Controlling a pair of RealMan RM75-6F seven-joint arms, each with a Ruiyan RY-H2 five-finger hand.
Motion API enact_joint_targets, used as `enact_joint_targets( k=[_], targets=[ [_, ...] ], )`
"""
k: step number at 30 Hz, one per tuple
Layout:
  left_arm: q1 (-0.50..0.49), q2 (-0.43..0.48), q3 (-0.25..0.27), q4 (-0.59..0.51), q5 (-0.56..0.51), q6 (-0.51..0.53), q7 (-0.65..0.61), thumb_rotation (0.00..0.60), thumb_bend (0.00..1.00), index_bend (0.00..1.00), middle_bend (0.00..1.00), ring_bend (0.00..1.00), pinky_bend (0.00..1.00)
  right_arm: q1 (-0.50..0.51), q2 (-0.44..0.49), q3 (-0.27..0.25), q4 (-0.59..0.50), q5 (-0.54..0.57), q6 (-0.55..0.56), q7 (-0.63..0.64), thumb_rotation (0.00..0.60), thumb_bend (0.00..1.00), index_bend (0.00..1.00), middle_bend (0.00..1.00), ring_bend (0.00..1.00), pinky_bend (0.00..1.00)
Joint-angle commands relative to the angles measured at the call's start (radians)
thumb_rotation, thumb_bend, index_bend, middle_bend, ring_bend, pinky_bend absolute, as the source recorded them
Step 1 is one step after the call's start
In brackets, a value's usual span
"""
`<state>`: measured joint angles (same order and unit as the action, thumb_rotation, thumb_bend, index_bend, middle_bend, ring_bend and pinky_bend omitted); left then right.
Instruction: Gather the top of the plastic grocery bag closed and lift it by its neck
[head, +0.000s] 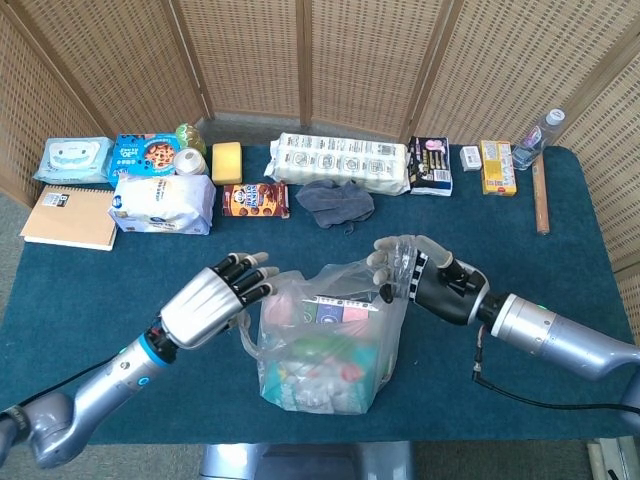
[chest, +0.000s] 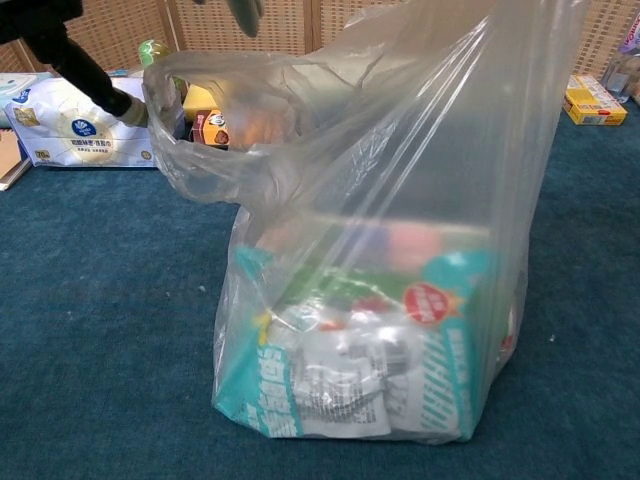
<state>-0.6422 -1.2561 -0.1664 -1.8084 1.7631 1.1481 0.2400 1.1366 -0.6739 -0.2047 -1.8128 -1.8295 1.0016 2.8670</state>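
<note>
The clear plastic grocery bag (head: 320, 345) stands upright mid-table, full of packaged goods, its mouth gaping. My right hand (head: 425, 277) grips the bag's raised right top edge, plastic bunched between its fingers. My left hand (head: 212, 302) hovers at the bag's left handle loop (head: 250, 315) with fingers spread and nothing in it. In the chest view the bag (chest: 390, 260) fills the frame, and a dark finger of the left hand (chest: 85, 65) reaches down to the left rim of the mouth. The right hand is out of frame there, above the top edge.
Along the back edge lie a tissue pack (head: 162, 203), notebook (head: 68, 216), cookie box (head: 255, 199), grey cloth (head: 335, 203), paper roll pack (head: 342, 161), yellow box (head: 497, 166), bottle (head: 538, 136) and a wooden stick (head: 541, 201). A black cable (head: 540, 398) trails near the right arm.
</note>
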Motion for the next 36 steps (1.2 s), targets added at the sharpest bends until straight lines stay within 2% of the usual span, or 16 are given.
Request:
enact_joint_targets(
  k=[1, 5, 8, 14, 20, 24, 27, 32, 36],
  targets=[
    [-0.029, -0.048, -0.003, 0.046, 0.033, 0.019, -0.027, 0.6, 0.06, 0.33, 0.29, 0.19, 0.26, -0.004, -0.002, 0.003, -0.001, 0.001, -0.001, -0.003, 0.428, 0.16, 0.38, 0.42, 0.47, 0.53],
    [-0.042, -0.093, -0.011, 0.093, 0.062, 0.069, -0.042, 0.6, 0.13, 0.51, 0.48, 0.37, 0.31, -0.011, -0.003, 0.005, -0.001, 0.001, -0.004, -0.008, 0.432, 0.16, 0.38, 0.42, 0.47, 0.53],
    [-0.043, -0.118, -0.02, 0.123, 0.073, 0.118, -0.062, 0.6, 0.16, 0.58, 0.59, 0.47, 0.36, -0.016, -0.002, 0.004, 0.001, 0.001, -0.008, -0.011, 0.425, 0.16, 0.38, 0.42, 0.47, 0.52],
    [-0.048, -0.155, -0.031, 0.184, 0.098, 0.197, -0.091, 0.6, 0.18, 0.6, 0.63, 0.51, 0.41, -0.03, -0.012, 0.008, 0.009, -0.006, -0.001, -0.03, 0.424, 0.16, 0.38, 0.42, 0.46, 0.49],
    [-0.058, -0.196, -0.047, 0.237, 0.098, 0.262, -0.139, 0.6, 0.17, 0.61, 0.63, 0.51, 0.41, -0.04, -0.023, 0.014, 0.017, -0.014, -0.003, -0.114, 0.415, 0.15, 0.38, 0.4, 0.42, 0.39],
    [-0.074, -0.208, -0.064, 0.244, 0.082, 0.263, -0.137, 0.6, 0.17, 0.61, 0.58, 0.43, 0.41, -0.05, -0.029, 0.021, 0.013, -0.002, -0.019, -0.219, 0.408, 0.15, 0.38, 0.38, 0.39, 0.34],
    [-0.088, -0.216, -0.079, 0.239, 0.071, 0.261, -0.131, 0.6, 0.16, 0.6, 0.46, 0.3, 0.4, -0.063, -0.035, 0.031, -0.003, 0.026, -0.03, -0.291, 0.393, 0.14, 0.38, 0.37, 0.37, 0.32],
    [-0.111, -0.23, -0.104, 0.243, 0.061, 0.269, -0.119, 0.6, 0.13, 0.43, 0.26, 0.12, 0.28, -0.081, -0.037, 0.05, -0.029, 0.07, -0.051, -0.393, 0.353, 0.14, 0.38, 0.36, 0.34, 0.29],
    [-0.129, -0.235, -0.122, 0.238, 0.055, 0.276, -0.109, 0.6, 0.12, 0.37, 0.2, 0.05, 0.23, -0.098, -0.04, 0.064, -0.048, 0.095, -0.065, -0.465, 0.325, 0.13, 0.38, 0.36, 0.32, 0.27]
  ],
)
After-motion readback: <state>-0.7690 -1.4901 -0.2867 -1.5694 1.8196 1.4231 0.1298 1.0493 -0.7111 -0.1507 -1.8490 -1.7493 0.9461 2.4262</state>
